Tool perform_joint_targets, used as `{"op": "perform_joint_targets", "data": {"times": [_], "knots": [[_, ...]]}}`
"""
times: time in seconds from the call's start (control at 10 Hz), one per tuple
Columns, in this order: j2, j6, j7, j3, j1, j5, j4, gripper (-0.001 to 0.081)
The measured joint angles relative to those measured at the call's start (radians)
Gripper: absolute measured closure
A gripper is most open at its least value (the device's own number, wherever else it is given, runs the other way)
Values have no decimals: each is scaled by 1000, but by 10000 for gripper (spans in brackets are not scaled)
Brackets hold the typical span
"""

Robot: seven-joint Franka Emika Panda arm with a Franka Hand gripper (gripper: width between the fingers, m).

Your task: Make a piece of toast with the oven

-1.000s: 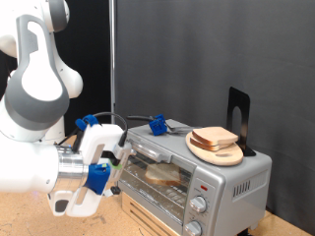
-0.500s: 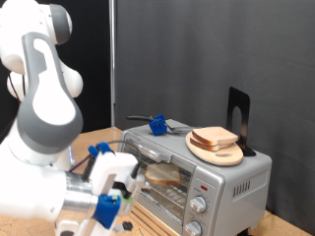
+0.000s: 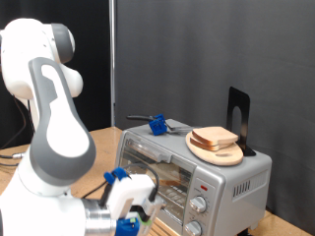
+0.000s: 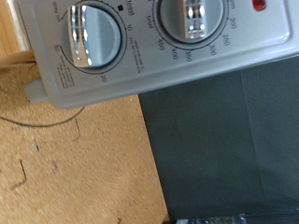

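Black curtains back a wooden table [image 3: 30,167] carrying the oven [image 3: 212,177], door shut, with one slice seemingly on its rack; two more pieces of toast [image 3: 214,139] sit on top at two o'clock. Knobs [image 4: 93,35] await. Since earlier, the gripper [image 3: 133,202] has dropped lower; its jaws' gap I cannot tell.

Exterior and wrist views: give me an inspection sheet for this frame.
Surface: wooden tabletop, bare beside the oven.
Job's things: oven, door shut, slice dimly visible inside; two pieces of toast on the wooden plate atop it; two knobs and red light seen close in the wrist view.
Clutter: blue-handled tool and black stand on the oven.
Grippers: gripper low, before the oven's front.
Cables: thin wire on the table.
Surroundings: black backdrop.
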Motion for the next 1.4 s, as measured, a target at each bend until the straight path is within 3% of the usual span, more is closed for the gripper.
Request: {"op": "perform_joint_targets", "data": {"times": [0.2,0.8,1.4], "knots": [[53,-33,85,-2,10,-24,72,124],[71,14,136,0,23,-21,68,124],[97,16,121,5,39,-22,77,124]]}}
